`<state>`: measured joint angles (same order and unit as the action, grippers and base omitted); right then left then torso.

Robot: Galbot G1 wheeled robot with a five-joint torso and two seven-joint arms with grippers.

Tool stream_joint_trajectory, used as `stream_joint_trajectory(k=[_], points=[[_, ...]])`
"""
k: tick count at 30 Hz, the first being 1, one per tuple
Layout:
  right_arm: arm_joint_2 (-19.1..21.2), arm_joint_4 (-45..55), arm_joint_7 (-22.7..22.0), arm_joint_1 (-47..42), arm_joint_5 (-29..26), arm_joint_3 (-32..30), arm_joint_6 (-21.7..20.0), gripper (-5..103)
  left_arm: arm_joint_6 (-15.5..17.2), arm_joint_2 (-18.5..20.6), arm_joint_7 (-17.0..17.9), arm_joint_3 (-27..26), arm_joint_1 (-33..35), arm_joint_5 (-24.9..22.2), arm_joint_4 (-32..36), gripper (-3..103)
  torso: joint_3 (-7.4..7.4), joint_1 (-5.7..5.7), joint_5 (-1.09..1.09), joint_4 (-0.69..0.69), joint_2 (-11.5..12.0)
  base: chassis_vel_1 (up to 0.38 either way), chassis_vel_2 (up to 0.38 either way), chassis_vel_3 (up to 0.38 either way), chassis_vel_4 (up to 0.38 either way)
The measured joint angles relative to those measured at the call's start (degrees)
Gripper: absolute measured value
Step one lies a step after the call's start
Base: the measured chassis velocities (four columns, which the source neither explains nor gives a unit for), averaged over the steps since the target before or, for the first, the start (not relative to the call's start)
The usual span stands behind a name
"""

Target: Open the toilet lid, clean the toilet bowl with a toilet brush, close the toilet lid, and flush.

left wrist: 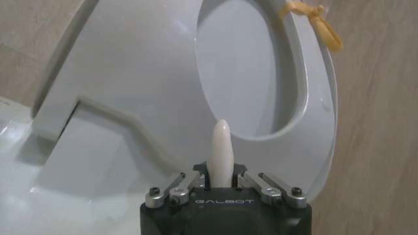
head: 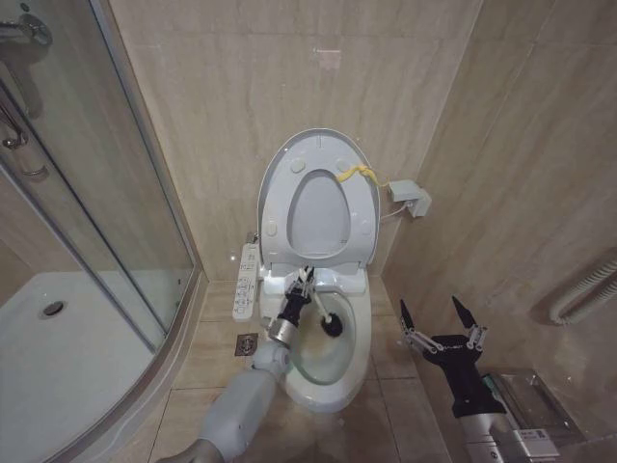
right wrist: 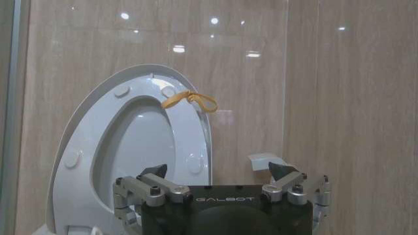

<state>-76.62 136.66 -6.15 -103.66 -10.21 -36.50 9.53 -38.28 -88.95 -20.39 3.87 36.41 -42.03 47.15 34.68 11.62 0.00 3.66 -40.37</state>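
Scrubbing step: left gripper (head: pixel 307 286) clamped on the toilet brush (head: pixel 326 319), its head inside the toilet bowl (head: pixel 352 371). We'd sweep along the stained wall, lid (head: pixel 318 198) up. Right gripper (head: pixel 442 324) idles beside, fingers apart. Left wrist view shows the handle tip (left wrist: pixel 221 152); head view shows the bristles.

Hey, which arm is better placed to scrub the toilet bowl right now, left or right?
Left. The left pincer is shut on the toilet brush, whose black head sits inside the toilet bowl, with the toilet lid up. The right pincer hangs open beside the bowl, holding nothing.
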Motion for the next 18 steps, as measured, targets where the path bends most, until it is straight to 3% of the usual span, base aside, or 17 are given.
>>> stream_joint_trajectory(k=[5,9,12,15,16,18], points=[[0.0,0.0,0.0,0.0,0.0,0.0,0.0,100,-1.42,0.15,-1.62,-1.63,0.59,4.38,-1.75,22,-0.01,0.0,-0.01,0.01,0.0,0.0,0.0,0.0,0.0],[0.0,0.0,0.0,0.0,0.0,0.0,0.0,100,-1.09,2.63,-1.5,-2.39,1.62,9.94,1.6,22,0.0,0.0,-0.01,0.01,0.0,0.0,0.0,0.0,0.0],[0.0,0.0,0.0,0.0,0.0,0.0,0.0,100,-1.27,5.38,-1.99,-2.89,1.86,17.01,4.05,22,0.0,0.0,-0.01,0.03,0.0,0.0,0.0,0.0,0.0],[0.0,0.0,0.0,0.0,0.0,0.0,0.0,100,-1.03,6.36,-1.92,-2.48,2.35,16.61,4.85,22,0.0,0.0,-0.01,0.02,0.0,0.0,0.0,0.0,0.0],[0.0,0.0,0.0,0.0,0.0,0.0,0.0,100,-0.14,7.14,-0.62,-1.38,3.58,11.81,5.67,22,0.01,0.0,0.0,-0.03,0.0,0.0,0.0,0.0,0.0],[0.0,0.0,0.0,0.0,0.0,0.0,0.0,100,-0.38,6.62,0.1,-1.42,3.98,9.5,5.21,22,0.01,0.0,-0.01,-0.04,0.0,0.0,0.0,0.0,0.0]])
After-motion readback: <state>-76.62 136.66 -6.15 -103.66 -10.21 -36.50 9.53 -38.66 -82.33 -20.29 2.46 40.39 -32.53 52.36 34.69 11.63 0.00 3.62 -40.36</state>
